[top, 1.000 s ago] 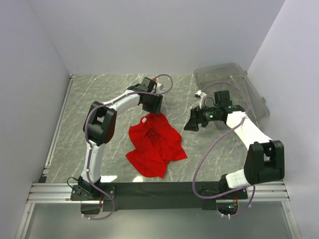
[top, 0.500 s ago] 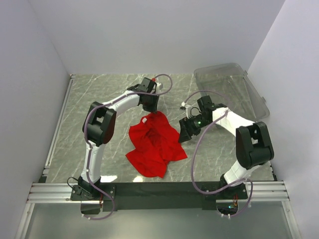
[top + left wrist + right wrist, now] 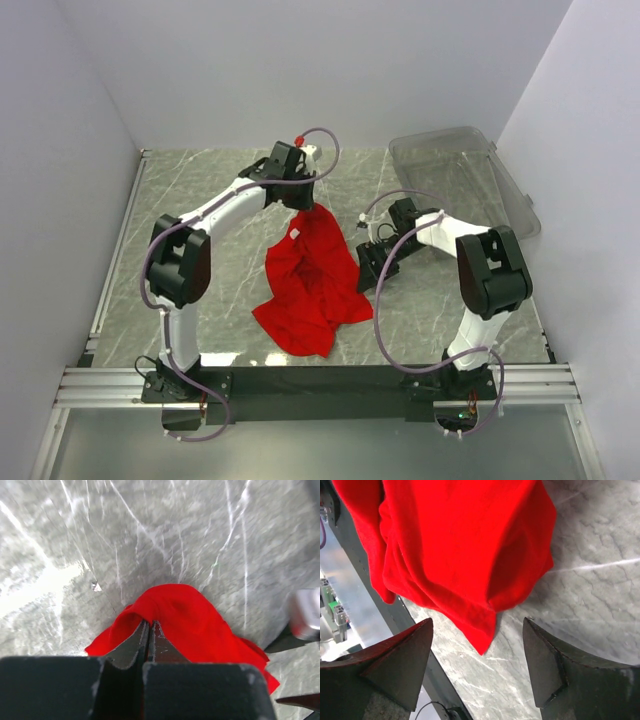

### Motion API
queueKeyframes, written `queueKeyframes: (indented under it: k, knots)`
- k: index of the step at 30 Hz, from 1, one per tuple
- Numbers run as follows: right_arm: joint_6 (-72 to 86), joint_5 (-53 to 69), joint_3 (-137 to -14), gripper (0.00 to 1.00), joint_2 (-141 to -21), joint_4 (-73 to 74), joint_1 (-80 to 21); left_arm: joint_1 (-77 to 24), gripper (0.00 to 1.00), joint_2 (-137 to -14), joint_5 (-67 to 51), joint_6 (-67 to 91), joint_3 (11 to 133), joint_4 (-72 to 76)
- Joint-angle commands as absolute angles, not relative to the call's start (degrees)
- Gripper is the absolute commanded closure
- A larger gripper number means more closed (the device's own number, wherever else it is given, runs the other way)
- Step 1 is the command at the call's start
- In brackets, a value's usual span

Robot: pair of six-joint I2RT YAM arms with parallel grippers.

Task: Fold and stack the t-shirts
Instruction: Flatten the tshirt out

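Top external view: the crumpled red t-shirt is seen near the middle of the marble-patterned table. Its 12 o'clock edge is pinched and drawn up into a peak by the left gripper, a hold judged to be meant for lifting the cloth so that it can be spread flat before folding. The right gripper is set low at the shirt's 3 o'clock side, just beside the cloth, apparently so that a second edge can be taken. A clear plastic bin is left at the table's 2 o'clock corner, well apart from the shirt.

Left wrist view: the left gripper is shown with its jaws pressed fully together and a fold of the t-shirt caught at the tips. The rest of the cloth is spread toward 4 o'clock over the table.

Right wrist view: the right gripper is shown with its fingers spread wide and nothing clasped between them. A hanging corner of the t-shirt is framed at 12 o'clock, just above the gap, with the table behind. Folding is judged not yet begun.
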State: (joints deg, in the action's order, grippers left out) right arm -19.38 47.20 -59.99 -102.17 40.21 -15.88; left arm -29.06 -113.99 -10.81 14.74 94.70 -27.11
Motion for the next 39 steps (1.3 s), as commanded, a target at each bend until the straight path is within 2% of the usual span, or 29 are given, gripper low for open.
queueKeyframes:
  k: [1, 8, 14, 17, 18, 21, 24, 30, 39]
  knots:
    - [-20.0, 49.0, -63.1, 0.22, -103.4, 41.4, -16.8, -28.5, 0.99, -111.1, -11.3, 15.3, 94.1, -25.5]
    - [-19.5, 48.2, -63.1, 0.24, -103.1, 40.4, -17.4, -26.2, 0.99, -111.1, -10.0, 15.6, 93.1, -25.1]
    - [-17.9, 47.7, -64.2, 0.41, -105.7, 39.6, -19.5, -22.2, 0.99, -110.0, -11.6, 17.0, 93.2, -23.3]
    - [-17.2, 48.3, -66.8, 0.58, -107.7, 40.3, -19.9, -20.3, 0.99, -109.6, -12.3, 17.5, 93.3, -23.0]
    - [-17.3, 48.1, -67.6, 0.70, -108.6, 40.8, -19.9, -19.9, 0.99, -109.4, -12.4, 17.6, 93.2, -22.9]
    - [-18.8, 45.4, -69.5, 0.87, -107.9, 43.3, -19.8, -18.1, 0.99, -108.7, -12.2, 17.5, 92.9, -23.1]
    - [-20.4, 42.7, -70.0, 1.00, -105.5, 44.6, -19.6, -17.0, 0.99, -107.8, -12.3, 17.4, 91.7, -22.7]
    - [-24.0, 36.5, -77.1, 1.00, -103.0, 49.2, -19.6, -15.7, 0.99, -105.7, -12.7, 17.7, 88.9, -21.6]
    - [-29.0, 20.0, -103.6, 1.00, -112.2, 56.0, -19.5, -12.8, 0.99, -101.5, -11.3, 18.0, 84.6, -19.9]
